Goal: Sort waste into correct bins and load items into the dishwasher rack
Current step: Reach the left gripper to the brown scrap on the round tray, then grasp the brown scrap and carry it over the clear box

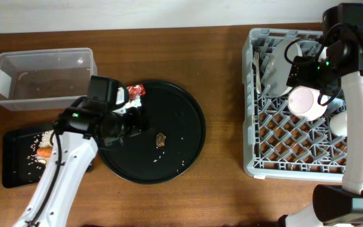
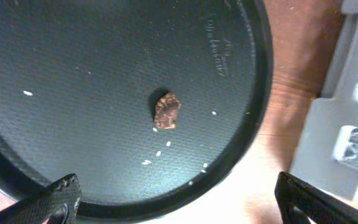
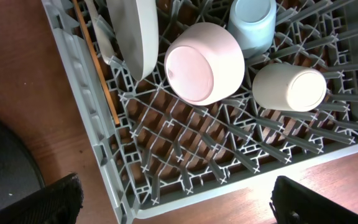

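A small brown lump (image 1: 161,139) lies on the large round black tray (image 1: 188,113) among a few rice grains; it shows in the left wrist view (image 2: 166,111). My left gripper (image 2: 176,202) is open and empty over the tray's left part. A red-and-white wrapper (image 1: 135,93) sits at the tray's top left edge. The carrot (image 1: 44,152) and rice lie on the flat black tray (image 1: 11,173). The grey rack (image 1: 252,126) holds the plate (image 3: 135,37), pinkish bowl (image 3: 202,62), blue cup (image 3: 252,23), white cup (image 3: 289,87) and fork (image 1: 256,69). My right gripper (image 3: 176,202) is open above the rack.
The clear plastic tub (image 1: 43,79) stands at the back left, behind the flat black tray. Bare wooden table lies between the round tray and the rack.
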You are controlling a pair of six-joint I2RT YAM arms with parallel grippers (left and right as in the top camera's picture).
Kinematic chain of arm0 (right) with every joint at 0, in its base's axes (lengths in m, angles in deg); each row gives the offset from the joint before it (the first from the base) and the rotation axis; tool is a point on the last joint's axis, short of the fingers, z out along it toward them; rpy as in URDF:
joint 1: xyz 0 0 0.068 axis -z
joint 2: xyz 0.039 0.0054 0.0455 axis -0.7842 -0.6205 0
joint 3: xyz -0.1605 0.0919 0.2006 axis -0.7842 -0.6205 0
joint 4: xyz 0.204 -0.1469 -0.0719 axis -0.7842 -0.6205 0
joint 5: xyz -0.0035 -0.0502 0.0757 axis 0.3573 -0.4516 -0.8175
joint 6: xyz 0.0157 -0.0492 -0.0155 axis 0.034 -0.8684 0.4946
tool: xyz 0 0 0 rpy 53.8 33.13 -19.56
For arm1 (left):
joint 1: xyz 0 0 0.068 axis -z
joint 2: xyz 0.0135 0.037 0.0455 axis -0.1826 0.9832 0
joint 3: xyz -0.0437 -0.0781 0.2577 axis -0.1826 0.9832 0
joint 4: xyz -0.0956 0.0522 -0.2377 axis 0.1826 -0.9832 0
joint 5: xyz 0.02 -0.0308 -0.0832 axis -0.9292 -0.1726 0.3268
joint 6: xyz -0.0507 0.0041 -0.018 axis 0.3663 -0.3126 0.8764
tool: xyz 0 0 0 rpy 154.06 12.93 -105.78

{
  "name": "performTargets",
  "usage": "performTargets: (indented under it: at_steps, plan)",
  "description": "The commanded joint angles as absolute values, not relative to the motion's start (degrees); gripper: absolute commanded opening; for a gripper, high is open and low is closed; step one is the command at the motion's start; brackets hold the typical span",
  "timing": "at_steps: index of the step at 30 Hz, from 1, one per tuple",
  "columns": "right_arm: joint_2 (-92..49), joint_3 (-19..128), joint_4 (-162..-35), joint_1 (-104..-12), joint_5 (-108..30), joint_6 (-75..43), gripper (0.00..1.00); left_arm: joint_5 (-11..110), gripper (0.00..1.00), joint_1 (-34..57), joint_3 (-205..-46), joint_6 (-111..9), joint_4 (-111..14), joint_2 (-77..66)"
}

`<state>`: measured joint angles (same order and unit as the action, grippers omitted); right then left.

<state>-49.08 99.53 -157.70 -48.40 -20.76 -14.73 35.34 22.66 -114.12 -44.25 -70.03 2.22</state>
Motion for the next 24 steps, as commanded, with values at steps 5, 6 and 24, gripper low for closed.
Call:
performTargets:
  at_steps: [5, 6, 24]
  plan:
    - [-48.5, 100.1, -157.8, -48.2, -19.8, -14.2, 0.99, 25.6, 0.99, 26.9, -114.8, -54.7, -68.3, 7.8]
    - [-48.5, 100.1, -157.8, -48.2, -19.8, -14.2, 0.99, 25.6, 0.98, 27.5, -114.8, -54.7, -68.2, 9.3]
    - [-48.5, 100.1, -157.8, -48.2, -19.8, -14.2, 0.99, 25.7, 0.89, 32.9, -113.9, -58.2, -62.8, 29.2]
